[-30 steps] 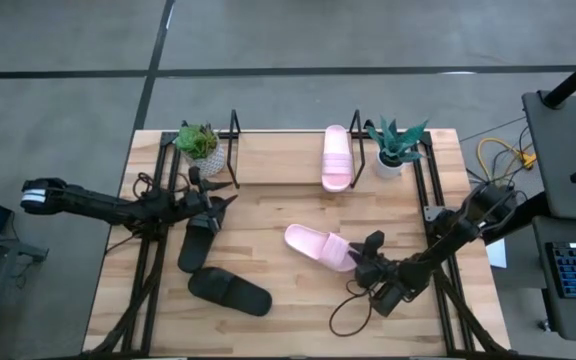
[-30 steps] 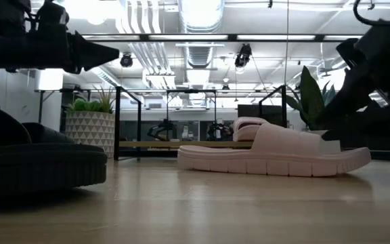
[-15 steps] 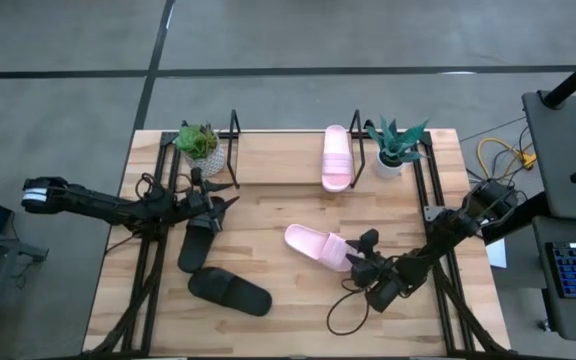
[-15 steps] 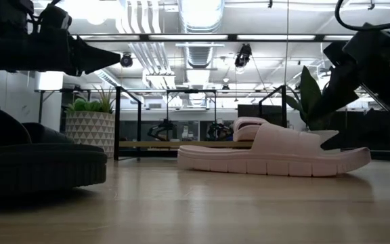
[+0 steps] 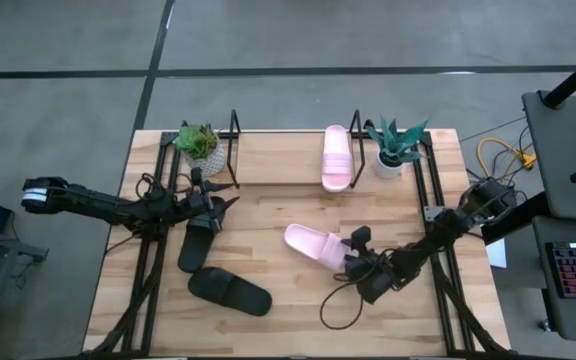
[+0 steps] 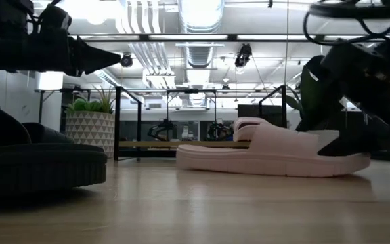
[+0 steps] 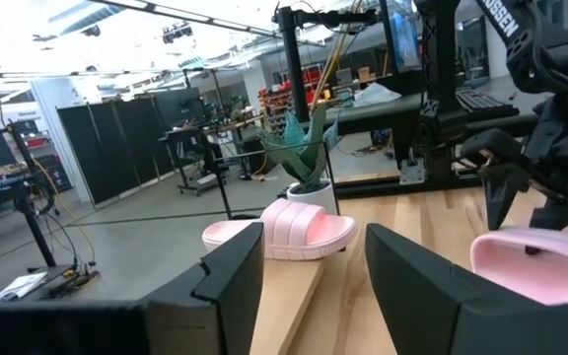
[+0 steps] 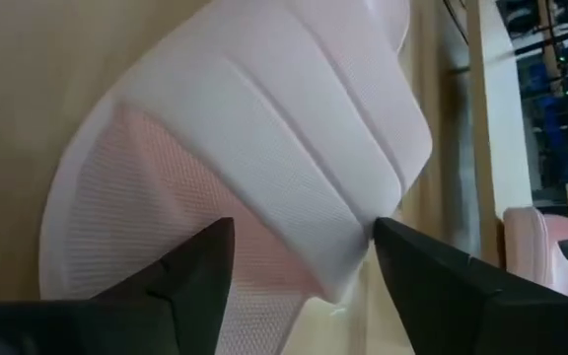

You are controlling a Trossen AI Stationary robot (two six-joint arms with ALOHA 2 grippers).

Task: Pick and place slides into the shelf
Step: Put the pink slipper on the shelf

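One pale pink slide (image 5: pixel 317 244) lies on the table's middle, also in the low view (image 6: pixel 269 152) and the right wrist view (image 8: pixel 264 148). My right gripper (image 5: pixel 354 250) (image 8: pixel 304 271) is open at that slide's right end, a finger on either side of the wide strap. A second pink slide (image 5: pixel 336 157) rests on the shelf (image 5: pixel 235 135) at the far edge. Two black slides lie left: one (image 5: pixel 196 238) under my left gripper (image 5: pixel 218 205), one (image 5: pixel 230 290) nearer. My left gripper (image 7: pixel 314 286) is open and hovers above the table. My right gripper comes slanting down from the table's right, its fingers (image 8: pixel 200 276) standing astride the pink slide's strap end (image 8: pixel 363 247). The slide lies flat on the table. Whether a finger touches it, I cannot tell.
Two potted plants stand at the shelf's ends, one left (image 5: pixel 200 145) and one right (image 5: pixel 396 148). A black cable loops above the table near my right arm (image 5: pixel 338 315). Bare wood lies between the slides and the shelf.
My right gripper has moved toward the table's left, nearing the pink slide's right end until its fingers stand astride the strap. My left arm has kept still.
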